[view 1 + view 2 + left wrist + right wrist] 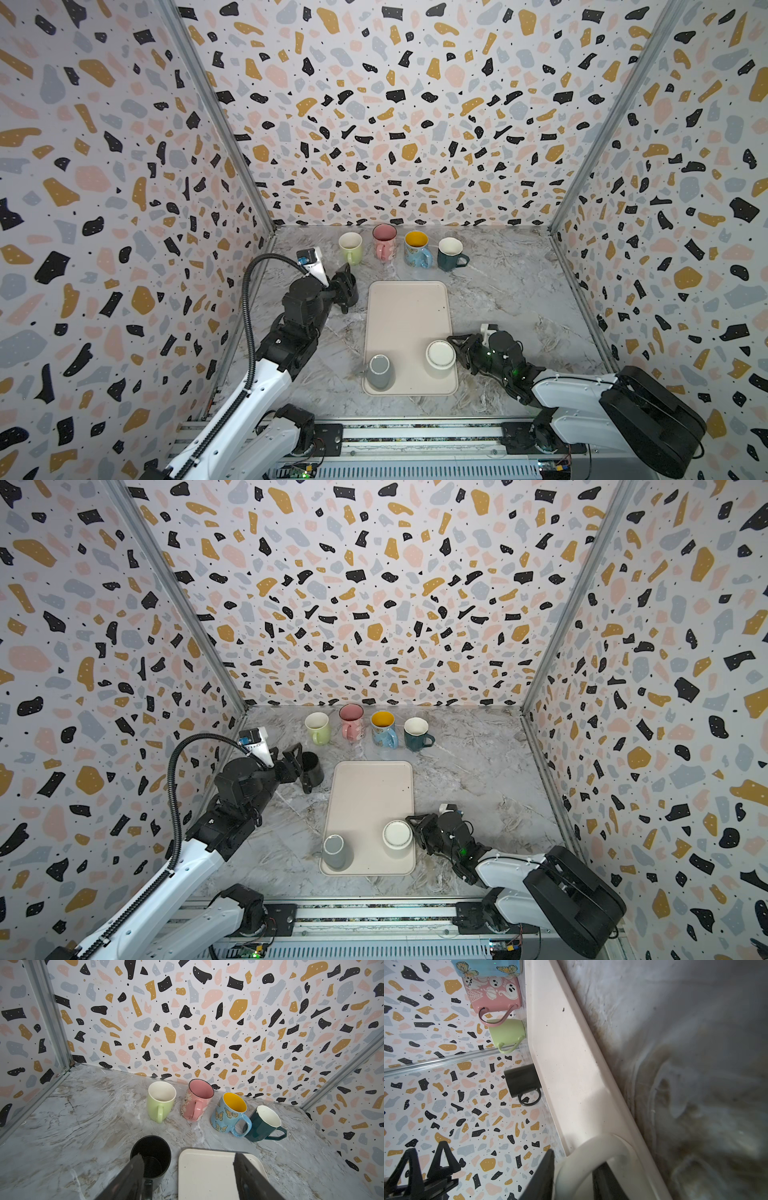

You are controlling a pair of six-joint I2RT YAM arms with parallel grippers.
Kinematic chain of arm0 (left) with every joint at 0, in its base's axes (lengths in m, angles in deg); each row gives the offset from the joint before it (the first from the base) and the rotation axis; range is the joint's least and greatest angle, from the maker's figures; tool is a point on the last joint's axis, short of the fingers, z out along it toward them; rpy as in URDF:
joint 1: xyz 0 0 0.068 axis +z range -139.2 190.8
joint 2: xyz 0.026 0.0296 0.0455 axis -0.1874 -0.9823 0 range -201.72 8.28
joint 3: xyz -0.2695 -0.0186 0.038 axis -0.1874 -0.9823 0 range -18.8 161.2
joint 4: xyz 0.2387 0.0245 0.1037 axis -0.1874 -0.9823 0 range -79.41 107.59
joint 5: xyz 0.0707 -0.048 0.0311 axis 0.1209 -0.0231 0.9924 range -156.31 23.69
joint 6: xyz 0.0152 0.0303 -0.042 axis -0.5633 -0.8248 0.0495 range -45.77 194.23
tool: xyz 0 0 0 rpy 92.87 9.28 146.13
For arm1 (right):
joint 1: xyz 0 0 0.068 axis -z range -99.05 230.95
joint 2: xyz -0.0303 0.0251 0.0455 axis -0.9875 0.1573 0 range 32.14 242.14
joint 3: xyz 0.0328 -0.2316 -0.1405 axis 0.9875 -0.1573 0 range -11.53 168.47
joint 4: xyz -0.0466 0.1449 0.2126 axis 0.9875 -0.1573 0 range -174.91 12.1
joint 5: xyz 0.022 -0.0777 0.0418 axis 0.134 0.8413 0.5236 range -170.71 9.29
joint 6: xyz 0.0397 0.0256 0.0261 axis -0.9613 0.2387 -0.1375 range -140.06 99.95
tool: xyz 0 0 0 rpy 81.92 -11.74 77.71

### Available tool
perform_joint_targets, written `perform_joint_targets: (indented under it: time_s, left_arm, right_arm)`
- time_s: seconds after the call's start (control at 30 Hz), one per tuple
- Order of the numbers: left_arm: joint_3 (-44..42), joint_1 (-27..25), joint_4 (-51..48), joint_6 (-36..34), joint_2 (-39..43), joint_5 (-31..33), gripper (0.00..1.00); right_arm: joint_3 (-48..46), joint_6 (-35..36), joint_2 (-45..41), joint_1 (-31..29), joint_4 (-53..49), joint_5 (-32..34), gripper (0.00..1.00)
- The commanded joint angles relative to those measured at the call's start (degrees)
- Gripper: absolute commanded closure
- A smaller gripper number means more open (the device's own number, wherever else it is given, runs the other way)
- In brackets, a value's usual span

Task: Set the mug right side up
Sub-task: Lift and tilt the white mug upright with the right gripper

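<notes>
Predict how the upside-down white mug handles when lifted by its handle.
The white mug looks glazed ceramic: likely rigid, heavy, slippery. The right gripper straddles only the handle, so the body may swing down. Pushed, it would probably slide on the tray, not tip: rim down.

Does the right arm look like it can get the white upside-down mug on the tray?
Probably yes. The right pincer is right at the white mug, its fingers on either side of the handle, and nothing blocks it.
</notes>
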Motion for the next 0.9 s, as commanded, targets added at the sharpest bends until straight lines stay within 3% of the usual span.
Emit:
perform_joint_targets:
  time_s: [0.0, 0.17, 0.43, 0.87]
  left_arm:
    - [0.1, -0.1, 0.0, -1.2, 0.1, 1.1, 0.3]
    - [0.2, -0.1, -0.2, -1.4, 0.1, 1.2, 0.3]
    - [0.3, -0.1, -0.3, -1.4, 0.3, 1.2, 0.3]
    - [0.6, -0.1, -0.5, -1.3, 0.7, 1.1, 0.3]
  right_arm:
    - [1.8, 0.9, 1.7, 0.4, 3.4, -2.1, 0.78]
    - [2.3, 1.4, 3.0, 0.5, 4.2, -2.9, 1.0]
    - [4.7, 5.3, 1.2, 0.5, 1.1, -3.5, 1.0]
    - [13.1, 19.9, -4.0, 0.5, -6.7, -5.8, 1.0]
